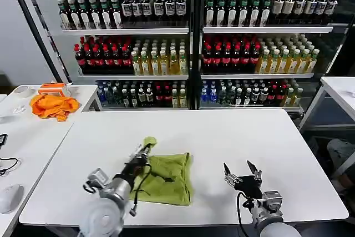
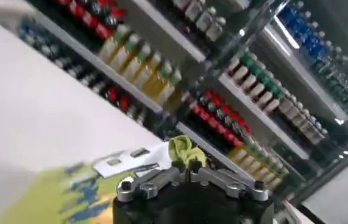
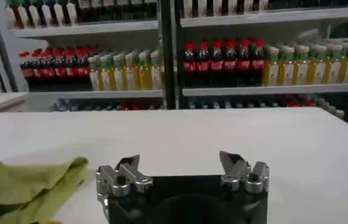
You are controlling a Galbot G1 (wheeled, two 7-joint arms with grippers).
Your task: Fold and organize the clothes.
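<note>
The lime-green T-shirt (image 1: 169, 178) lies partly folded on the white table (image 1: 222, 137), near its front edge. My left gripper (image 1: 145, 149) is shut on a bunched corner of the T-shirt (image 2: 186, 150) and holds it lifted above the cloth's upper left edge. In the left wrist view the jaws meet on the green fabric. My right gripper (image 1: 243, 171) hovers open over bare table to the right of the shirt, with nothing between its fingers. In the right wrist view (image 3: 183, 173) the shirt's edge (image 3: 27, 185) lies off to one side.
A side table (image 1: 22, 137) on the left carries an orange cloth (image 1: 52, 105), a tape roll (image 1: 22, 91) and a mouse (image 1: 10, 197). Shelves of bottles (image 1: 194, 43) stand behind the table. Another white table (image 1: 341, 90) is at the far right.
</note>
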